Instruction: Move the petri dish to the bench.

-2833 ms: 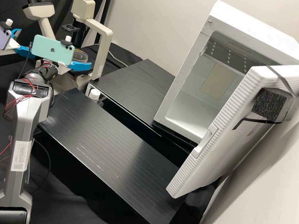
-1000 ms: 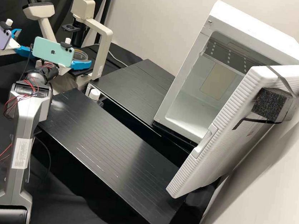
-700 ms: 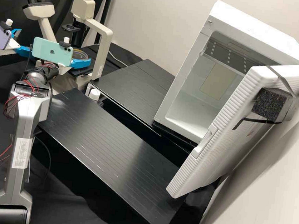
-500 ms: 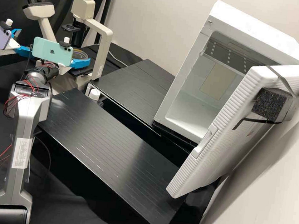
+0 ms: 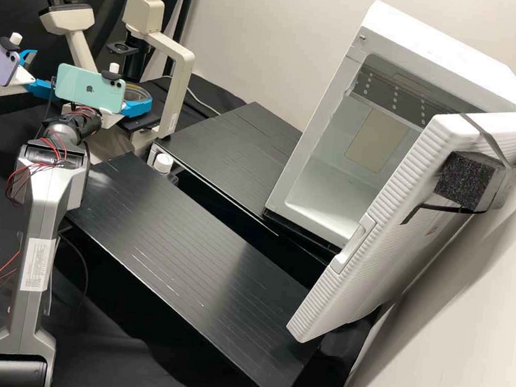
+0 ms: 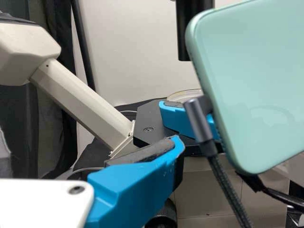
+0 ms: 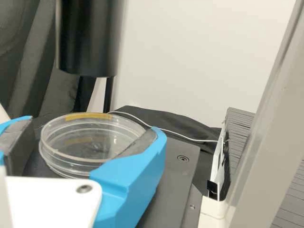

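Gleaming black benchtop (image 5: 191, 235) near a pale wall (image 5: 257, 38)

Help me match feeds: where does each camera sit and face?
High view: fixed off-arm, looking forward and down on the bench; both arms.
Left wrist view: left wrist, facing the microscope; own finger, the other arm's beyond.
Right wrist view: right wrist, facing the petri dish; own two fingers.
Both wrist views share the dish.
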{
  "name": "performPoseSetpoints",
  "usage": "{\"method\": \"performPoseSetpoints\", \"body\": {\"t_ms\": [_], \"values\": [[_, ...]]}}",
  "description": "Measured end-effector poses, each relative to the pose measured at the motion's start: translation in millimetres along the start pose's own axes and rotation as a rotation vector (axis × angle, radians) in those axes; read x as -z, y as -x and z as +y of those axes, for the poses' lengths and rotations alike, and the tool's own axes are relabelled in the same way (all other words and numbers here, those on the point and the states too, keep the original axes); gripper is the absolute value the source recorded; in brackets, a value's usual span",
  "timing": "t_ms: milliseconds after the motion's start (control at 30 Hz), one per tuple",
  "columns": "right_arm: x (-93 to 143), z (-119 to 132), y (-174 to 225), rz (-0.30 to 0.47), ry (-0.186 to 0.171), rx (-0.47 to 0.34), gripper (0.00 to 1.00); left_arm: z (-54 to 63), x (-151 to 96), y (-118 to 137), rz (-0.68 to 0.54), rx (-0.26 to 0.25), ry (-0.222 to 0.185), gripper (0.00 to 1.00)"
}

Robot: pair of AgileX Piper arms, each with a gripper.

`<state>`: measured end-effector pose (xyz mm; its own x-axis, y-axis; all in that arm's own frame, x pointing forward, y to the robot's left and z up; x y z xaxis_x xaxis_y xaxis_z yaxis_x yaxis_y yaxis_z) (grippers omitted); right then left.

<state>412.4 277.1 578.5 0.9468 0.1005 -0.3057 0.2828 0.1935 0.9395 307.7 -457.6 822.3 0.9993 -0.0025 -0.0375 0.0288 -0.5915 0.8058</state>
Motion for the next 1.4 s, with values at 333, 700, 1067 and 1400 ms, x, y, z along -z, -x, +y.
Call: {"method": "performPoseSetpoints", "body": {"t_ms": [333,700,1067,1400], "values": [[0,0,0,-0.003,0.006,0.003,0.00,0.0,0,0,0.000,0.000,0.000,1.00],[0,0,0,0.009,-0.002,-0.003,0.00,0.0,0,0,0.000,0.000,0.000,1.00],[-9,4,15,0.060,-0.012,-0.020,0.00,0.0,0,0,0.000,0.000,0.000,1.00],[-7,22,43,0.119,-0.032,-0.027,0.00,0.0,0,0,0.000,0.000,0.000,1.00]]}}
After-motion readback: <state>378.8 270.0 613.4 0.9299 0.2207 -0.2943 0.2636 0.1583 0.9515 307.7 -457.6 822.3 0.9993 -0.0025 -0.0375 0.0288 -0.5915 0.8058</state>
